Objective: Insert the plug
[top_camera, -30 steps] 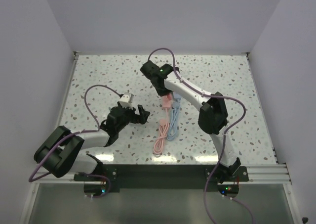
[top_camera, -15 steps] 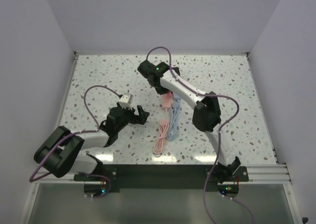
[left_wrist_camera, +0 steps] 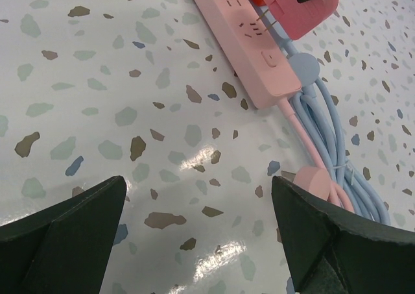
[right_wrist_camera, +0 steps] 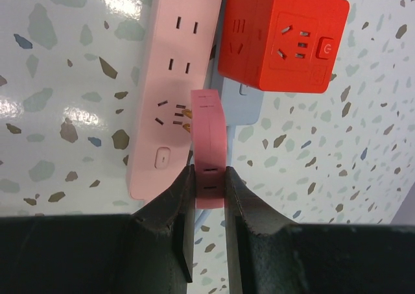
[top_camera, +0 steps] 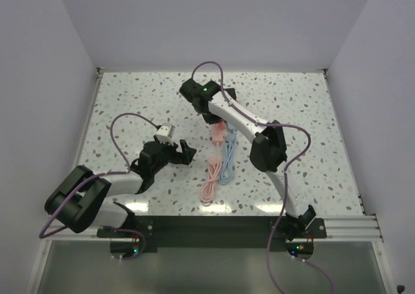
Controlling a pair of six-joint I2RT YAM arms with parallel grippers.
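The right end effector (right_wrist_camera: 209, 180) pinches the plug (right_wrist_camera: 208, 135) by its sides, so the prongs (right_wrist_camera: 187, 117) face the strip (right_wrist_camera: 172, 67) just ahead. The left end effector (left_wrist_camera: 198, 200) hangs spread.

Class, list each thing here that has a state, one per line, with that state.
left claw: open, empty, over the table.
right claw: shut on the pink plug.
pink plug: prongs at a socket, not fully in.
pink power strip: flat on the table, other sockets free.
red cube socket: visible sockets free.
cables: bundled, lying on the table.
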